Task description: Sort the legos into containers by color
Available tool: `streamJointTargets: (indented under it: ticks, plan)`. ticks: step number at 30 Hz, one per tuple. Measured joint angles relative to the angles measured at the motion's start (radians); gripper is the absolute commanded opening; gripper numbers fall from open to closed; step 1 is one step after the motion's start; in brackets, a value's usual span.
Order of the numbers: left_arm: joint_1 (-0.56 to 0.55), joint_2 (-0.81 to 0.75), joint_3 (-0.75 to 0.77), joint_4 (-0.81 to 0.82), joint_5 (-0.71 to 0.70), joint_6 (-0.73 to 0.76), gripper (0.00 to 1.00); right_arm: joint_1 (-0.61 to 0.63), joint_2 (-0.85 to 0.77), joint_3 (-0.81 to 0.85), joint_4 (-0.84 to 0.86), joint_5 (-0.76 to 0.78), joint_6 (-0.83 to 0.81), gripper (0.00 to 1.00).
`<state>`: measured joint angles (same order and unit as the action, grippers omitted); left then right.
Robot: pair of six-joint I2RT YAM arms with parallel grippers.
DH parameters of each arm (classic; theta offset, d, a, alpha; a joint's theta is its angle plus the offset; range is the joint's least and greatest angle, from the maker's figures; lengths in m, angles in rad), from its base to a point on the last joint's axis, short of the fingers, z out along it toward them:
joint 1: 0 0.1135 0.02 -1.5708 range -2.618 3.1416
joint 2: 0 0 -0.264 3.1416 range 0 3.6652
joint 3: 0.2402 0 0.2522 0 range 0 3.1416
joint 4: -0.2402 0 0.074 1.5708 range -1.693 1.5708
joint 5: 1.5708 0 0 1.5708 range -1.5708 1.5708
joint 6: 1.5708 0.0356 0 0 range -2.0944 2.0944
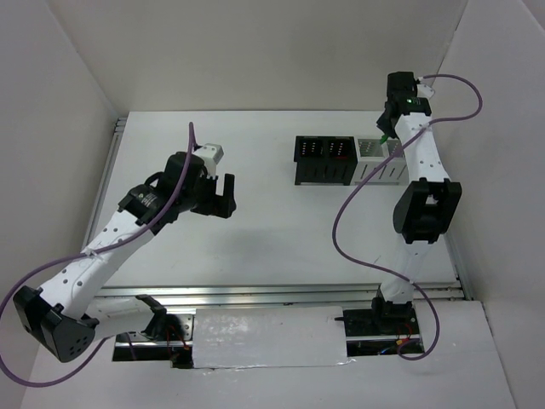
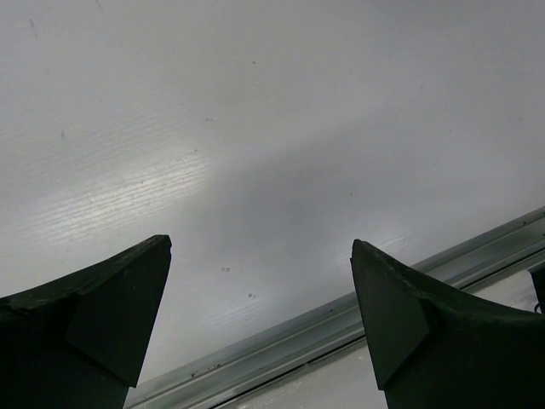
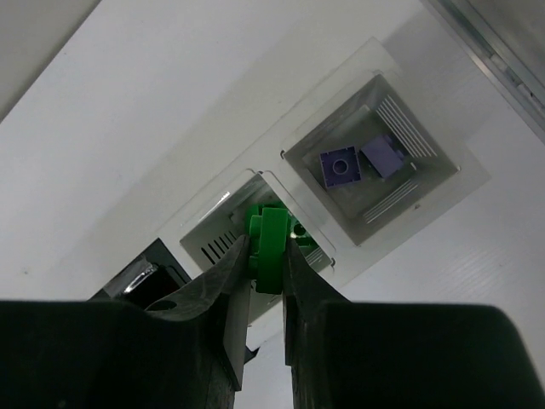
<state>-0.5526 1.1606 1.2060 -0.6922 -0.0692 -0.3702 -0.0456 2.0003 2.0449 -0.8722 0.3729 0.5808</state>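
Note:
My right gripper (image 3: 268, 247) is shut on a green lego (image 3: 272, 230), held edge-up between the two fingers. It hangs over a white container (image 3: 213, 234) in which another green piece (image 3: 303, 235) shows. The neighbouring white container (image 3: 409, 128) holds two light purple legos (image 3: 341, 164). A black container (image 3: 145, 277) shows at the lower left. From above, the right gripper (image 1: 387, 135) hovers at the white end of the row of containers (image 1: 349, 159). My left gripper (image 1: 220, 198) is open and empty over bare table, far left of the row; its fingers (image 2: 128, 298) stand wide apart.
An aluminium rail (image 2: 341, 328) runs along the table edge just beyond the left gripper. White walls enclose the table on three sides. The right arm's purple cable (image 1: 349, 221) loops over the table in front of the containers.

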Motion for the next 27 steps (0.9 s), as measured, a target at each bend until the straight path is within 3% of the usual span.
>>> streamJointTargets:
  ticks: [5, 6, 7, 8, 10, 14, 22, 27]
  plan:
    - [0.021, -0.003, -0.001, -0.007, -0.008, 0.001, 1.00, 0.000, -0.013, -0.057, 0.011, -0.030, 0.000, 0.16]
    - [0.023, -0.001, -0.001, -0.008, -0.007, 0.001, 0.99, 0.000, -0.013, -0.063, 0.011, -0.038, -0.001, 0.29]
    - [0.027, 0.003, 0.000, -0.009, -0.007, 0.001, 0.99, 0.000, -0.013, -0.067, 0.011, -0.048, -0.003, 0.29]
    - [0.029, 0.010, 0.000, -0.011, -0.007, 0.001, 0.99, 0.001, -0.013, -0.067, 0.011, -0.059, -0.005, 0.47]
    - [0.035, 0.024, 0.000, -0.011, -0.008, 0.001, 0.99, 0.002, -0.013, -0.067, 0.015, -0.083, -0.012, 0.58]
    - [0.055, 0.057, 0.010, -0.014, -0.017, 0.001, 1.00, 0.004, -0.015, -0.066, 0.019, -0.125, -0.023, 0.94]
    - [0.182, 0.126, 0.111, -0.055, -0.105, -0.033, 0.99, 0.011, -0.069, -0.040, -0.004, -0.166, -0.051, 1.00]
    - [0.245, 0.144, 0.197, -0.116, -0.219, -0.064, 0.99, 0.063, -0.366, -0.190, -0.005, -0.204, -0.123, 1.00]
